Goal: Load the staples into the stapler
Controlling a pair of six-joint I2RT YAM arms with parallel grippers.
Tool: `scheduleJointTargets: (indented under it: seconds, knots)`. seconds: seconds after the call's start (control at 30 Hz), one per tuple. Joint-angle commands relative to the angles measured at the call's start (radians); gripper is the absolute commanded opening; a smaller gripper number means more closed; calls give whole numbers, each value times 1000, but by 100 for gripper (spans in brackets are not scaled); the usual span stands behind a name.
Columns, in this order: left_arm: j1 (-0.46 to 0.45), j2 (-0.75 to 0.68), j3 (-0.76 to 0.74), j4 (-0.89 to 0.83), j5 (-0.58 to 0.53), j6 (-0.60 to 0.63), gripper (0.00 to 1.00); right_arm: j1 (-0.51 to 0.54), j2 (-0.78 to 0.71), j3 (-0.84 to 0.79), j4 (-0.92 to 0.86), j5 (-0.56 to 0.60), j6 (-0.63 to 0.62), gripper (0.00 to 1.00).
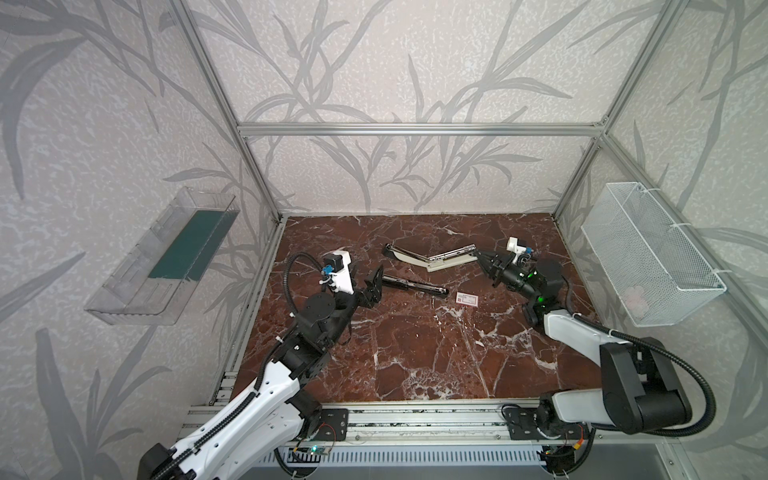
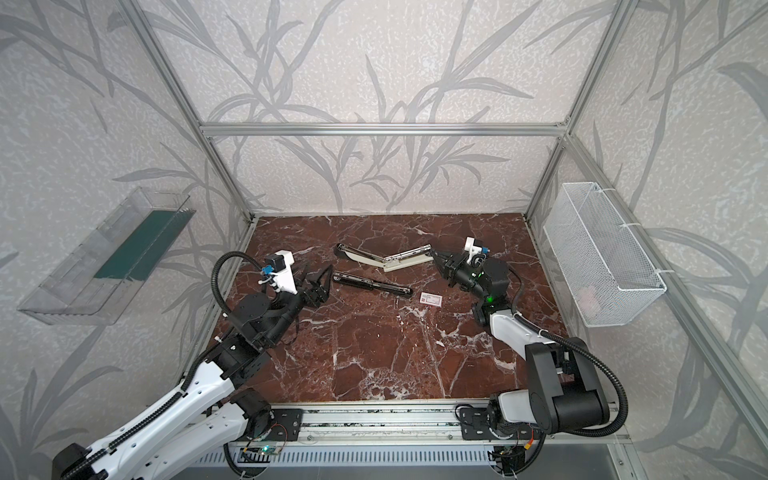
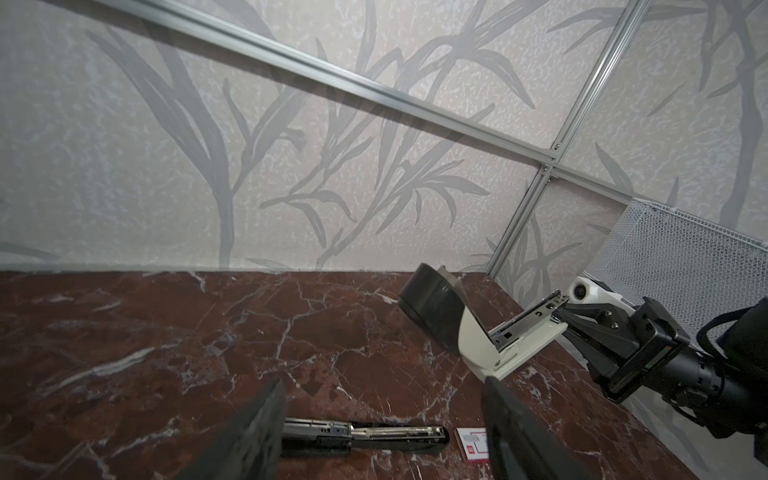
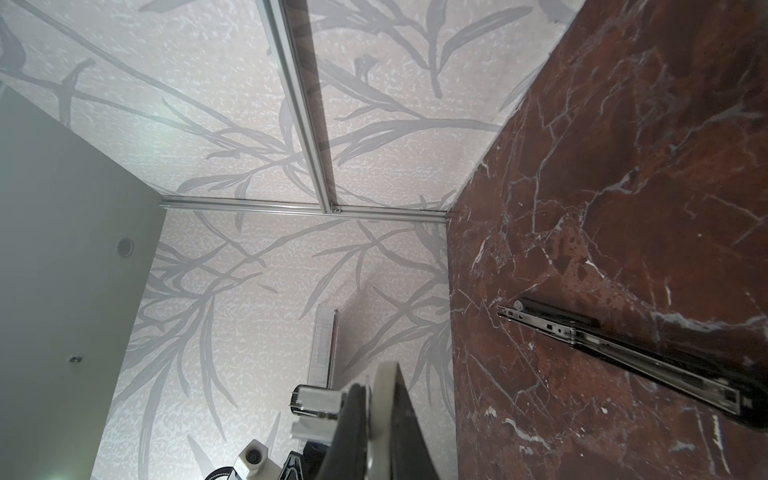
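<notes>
The black stapler [image 1: 415,286] [image 2: 374,284] lies flat mid-table, its silver rail showing in the left wrist view [image 3: 361,434] and the right wrist view [image 4: 623,357]. My left gripper [image 1: 376,286] [image 2: 320,286] [image 3: 382,384] is open at the stapler's left end, one finger on each side and apart from it. A small white box with red print [image 1: 466,298] [image 2: 431,298] [image 3: 471,444] lies just off the stapler's right end. The staples themselves are out of view. My right gripper [image 1: 480,257] [image 2: 435,255] [image 4: 374,392] is shut on the base plate of a beige stapler [image 1: 440,262] [image 3: 478,332].
The beige stapler is splayed open behind the black one, its black-ended top up in the air and its metal rail raised. A white wire basket [image 1: 648,257] hangs on the right wall. A clear tray [image 1: 166,257] hangs on the left wall.
</notes>
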Motion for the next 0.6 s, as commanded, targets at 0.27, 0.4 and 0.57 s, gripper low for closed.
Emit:
scheduleJointTargets:
  seconds: [0.27,0.4,0.57]
  knots:
    - [102,59,10,-23,186,-327,87,69,76,-32,270,64,-58,0]
    - [125,85,22,-60,196,-343,87,75,86,-40,286,76,-87,0]
    - [170,142,6,3,280,-400,87,115,156,-49,357,91,-97,0]
